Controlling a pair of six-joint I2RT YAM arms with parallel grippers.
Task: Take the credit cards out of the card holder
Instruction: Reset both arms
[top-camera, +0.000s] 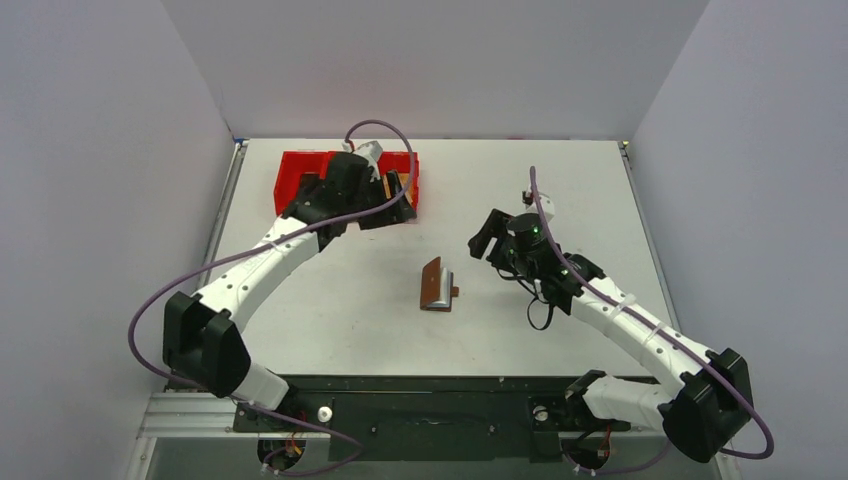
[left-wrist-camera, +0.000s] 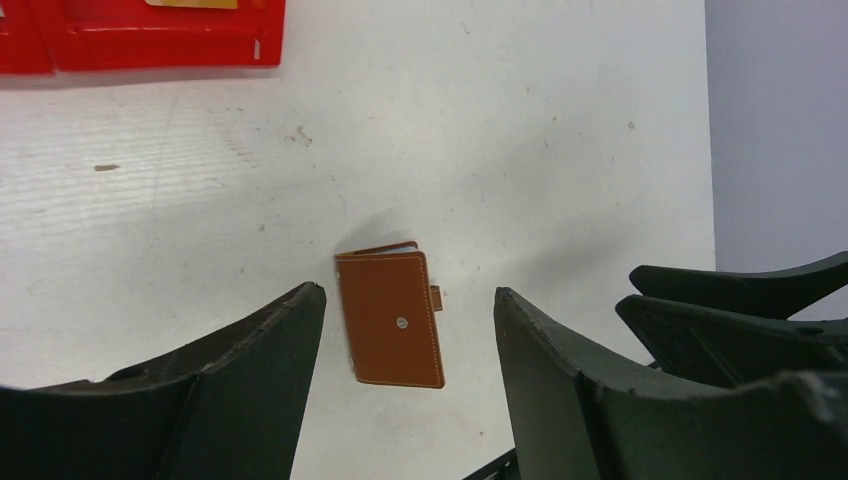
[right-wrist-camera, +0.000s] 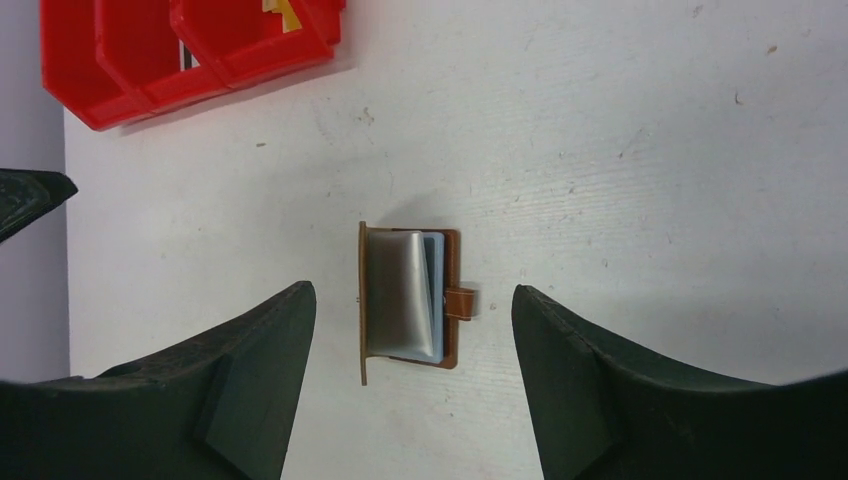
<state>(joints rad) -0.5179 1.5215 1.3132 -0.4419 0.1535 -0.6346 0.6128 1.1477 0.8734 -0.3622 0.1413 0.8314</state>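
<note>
The card holder (top-camera: 437, 285) is a brown leather wallet lying mid-table, its cover half raised. From the right wrist view the card holder (right-wrist-camera: 405, 295) shows silver-grey and blue inner leaves and a strap tab; I cannot tell whether credit cards sit in them. The left wrist view shows its brown cover (left-wrist-camera: 392, 318) with a snap. A yellow-orange card (right-wrist-camera: 280, 12) lies in the red tray. My left gripper (top-camera: 395, 205) hangs open by the tray, holding nothing. My right gripper (top-camera: 487, 238) is open and empty, up and to the right of the wallet.
A red three-compartment tray (top-camera: 300, 175) stands at the back left, partly covered by the left arm. Grey walls close in the table on three sides. The right gripper's fingers (left-wrist-camera: 740, 300) show at the right edge of the left wrist view.
</note>
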